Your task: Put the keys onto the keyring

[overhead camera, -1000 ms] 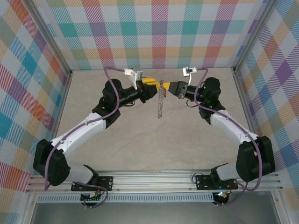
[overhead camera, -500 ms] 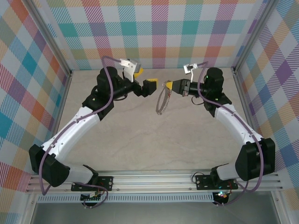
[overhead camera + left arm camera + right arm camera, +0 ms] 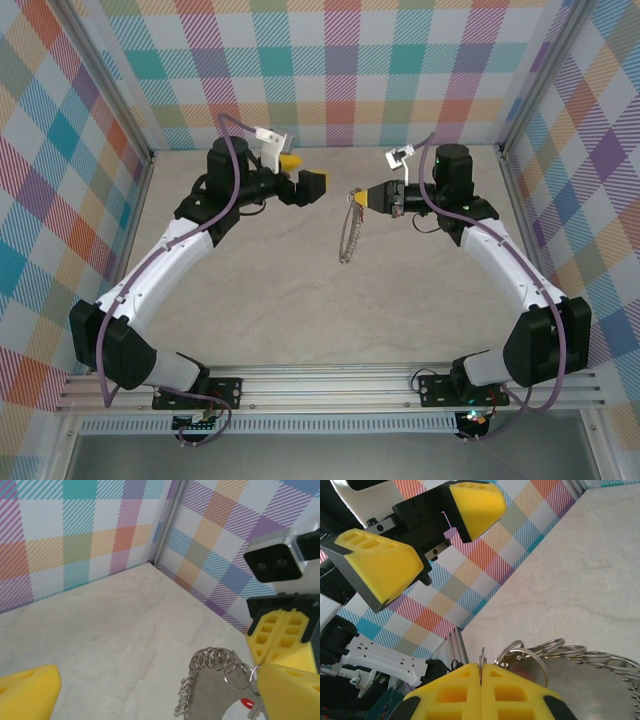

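Silver wire, light, stiff and likely slippery: your right gripper [image 3: 362, 198] pinches the large loop-strung metal keyring [image 3: 347, 232] by its top, dangling over the far middle of the table [image 3: 250, 300], with the small red-headed silver key [image 3: 246, 703] near that pinch and the left gripper [image 3: 303, 172] spread wide to its left, so grip the rim.

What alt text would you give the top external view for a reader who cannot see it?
The right gripper, shut, holds the keyring by its top, so the hoop hangs down over the table. The left gripper faces it from the left, open and apart from the ring. Plaid walls surround the workspace.
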